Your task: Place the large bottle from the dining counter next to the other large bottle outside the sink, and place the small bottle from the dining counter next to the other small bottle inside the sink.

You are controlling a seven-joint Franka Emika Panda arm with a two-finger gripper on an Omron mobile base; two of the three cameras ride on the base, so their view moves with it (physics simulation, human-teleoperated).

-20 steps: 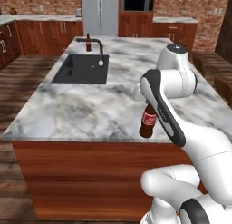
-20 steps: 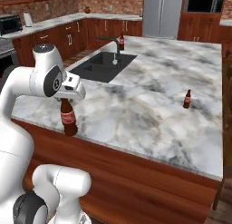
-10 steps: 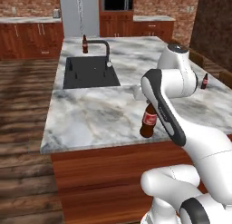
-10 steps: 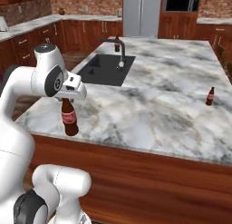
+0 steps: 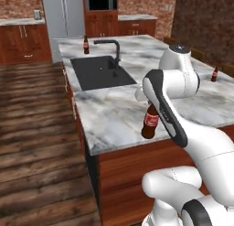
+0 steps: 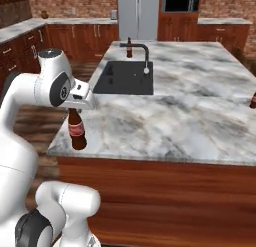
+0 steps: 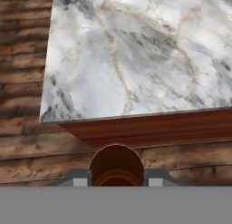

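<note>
My gripper [image 6: 75, 107] is shut on the neck of the large bottle [image 6: 76, 132], a dark cola bottle with a red label. It hangs upright at the near corner of the dining counter [image 6: 190, 116]. In the left base view the same large bottle [image 5: 150, 122] hangs from the gripper [image 5: 151, 104]. The hand view has the bottle's top [image 7: 117, 164] between the fingertips. The other large bottle [image 5: 86, 45] stands on the counter beyond the sink [image 5: 98, 72]. The small bottle [image 5: 214, 74] stands at the far right edge. The other small bottle is hidden.
A black gooseneck faucet [image 6: 142, 52] rises behind the sink [image 6: 125, 77]. Wood floor [image 5: 36, 129] lies left of the island. In the hand view the marble corner [image 7: 136, 51] and the wood face [image 7: 149, 128] lie below. Cabinets and a fridge [image 6: 137, 13] line the back wall.
The whole picture has shifted: the base has driven, and the island has slid right in the base views. The arm keeps its pose with the large bottle still gripped.
</note>
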